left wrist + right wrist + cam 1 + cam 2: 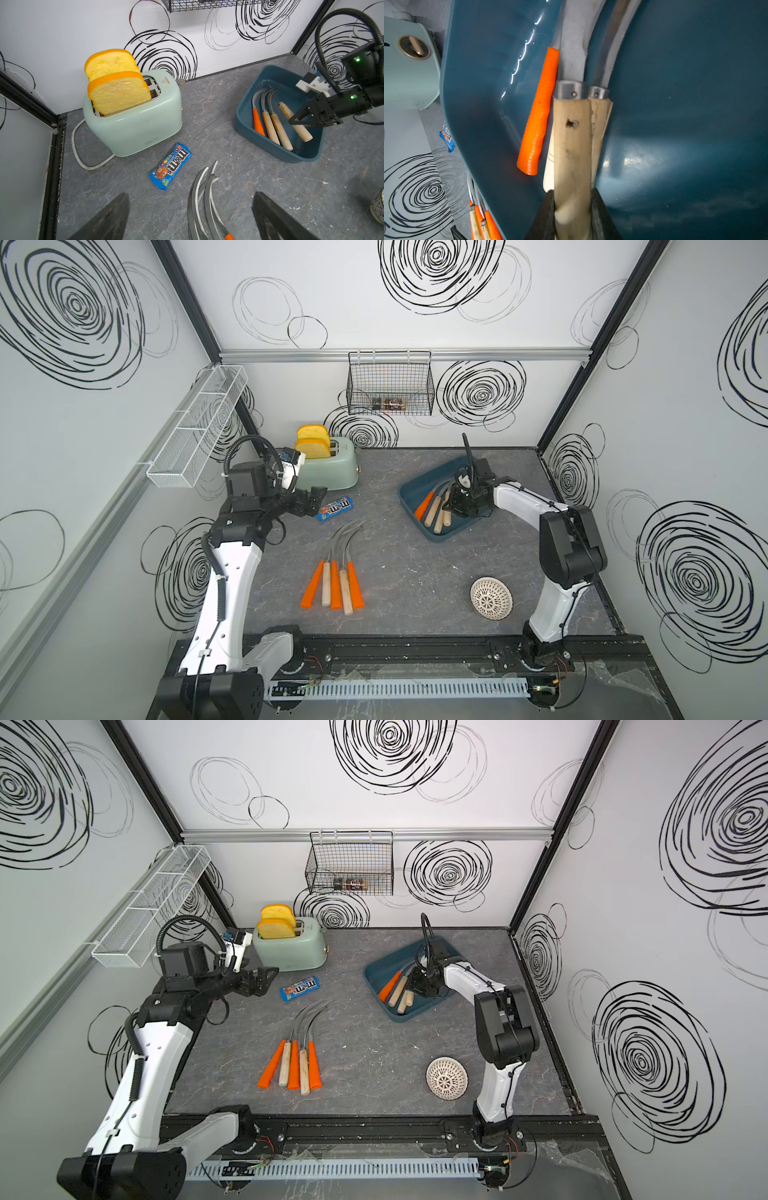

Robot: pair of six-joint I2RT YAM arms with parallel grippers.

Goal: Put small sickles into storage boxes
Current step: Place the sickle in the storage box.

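Wooden-handled sickle pinched by right fingers, over teal tray

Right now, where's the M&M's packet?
In both top views the M&M's packet lies flat on the table, left of centre, just in front of the toaster, beside the left gripper.
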